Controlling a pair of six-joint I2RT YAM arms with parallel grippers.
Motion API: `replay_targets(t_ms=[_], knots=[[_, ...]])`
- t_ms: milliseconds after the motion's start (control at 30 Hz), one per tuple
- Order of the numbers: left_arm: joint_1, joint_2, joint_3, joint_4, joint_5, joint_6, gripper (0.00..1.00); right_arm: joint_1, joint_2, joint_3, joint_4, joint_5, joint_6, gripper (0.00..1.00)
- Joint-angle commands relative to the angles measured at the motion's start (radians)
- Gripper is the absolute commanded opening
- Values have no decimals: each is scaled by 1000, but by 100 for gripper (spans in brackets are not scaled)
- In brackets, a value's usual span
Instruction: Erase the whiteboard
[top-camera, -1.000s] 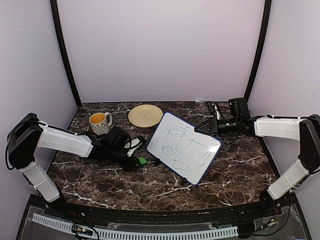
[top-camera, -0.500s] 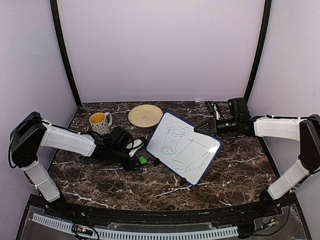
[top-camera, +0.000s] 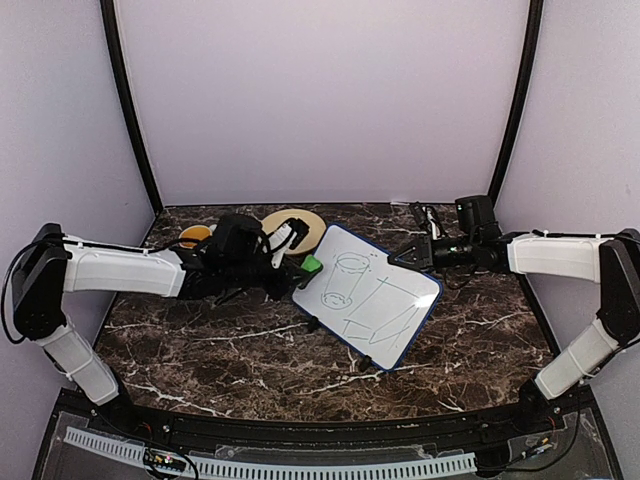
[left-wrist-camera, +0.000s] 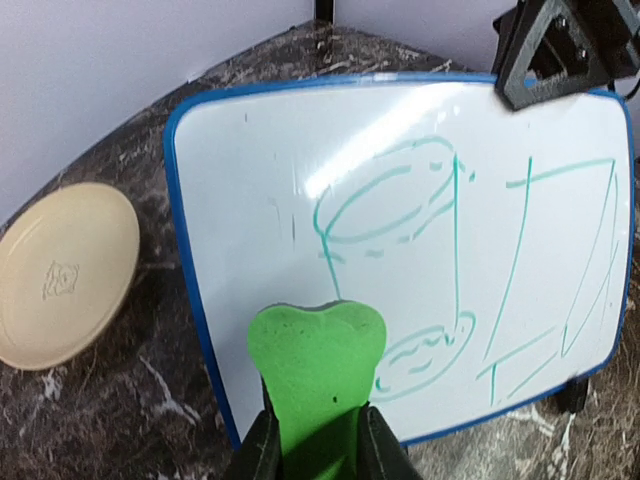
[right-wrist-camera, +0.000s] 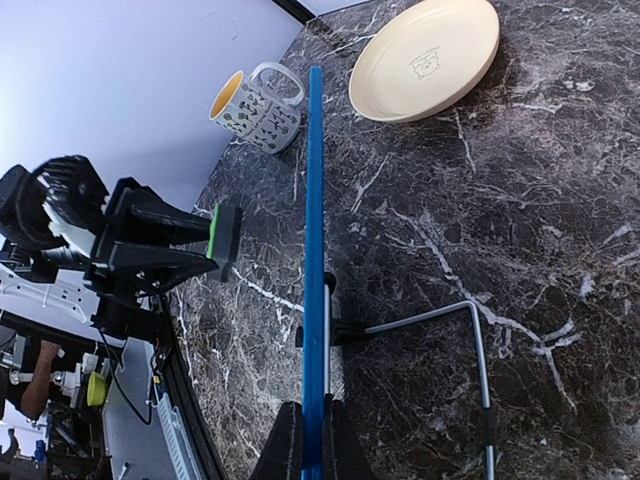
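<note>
whiteboard sits centre-right on table, propped tilted, blue frame all round. right gripper pinching board's far-right edge, jaws tight on frame. left gripper clamped on green eraser, pad facing board's left edge, near but not touching. plate at table's far edge, just past board's far corner. mug further left, half behind left arm. board's near corner well apart from table's near edge. teal cup-and-box sketches on board. plate's centre stamp too small to read.

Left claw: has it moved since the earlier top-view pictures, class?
Yes. The left claw, gripping the green eraser, moved up the view and rightward, now overlapping the yellow plate and reaching the whiteboard.
</note>
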Motion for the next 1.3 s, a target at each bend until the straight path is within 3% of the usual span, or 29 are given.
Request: replay_targets(t_ms=[0,433,900,1267], knots=[[-14,71,76,119,-8,1,6,23,8,9,-22,7,-38,0],[-23,254,213,239,-3,-37,0,23,48,59,-94,3,-95,0],[-133,383,380,118,34,71,0,23,84,88,-107,-3,-113,0],[-87,324,279,125,-191,14,0,23,59,80,-130,-1,-147,0]])
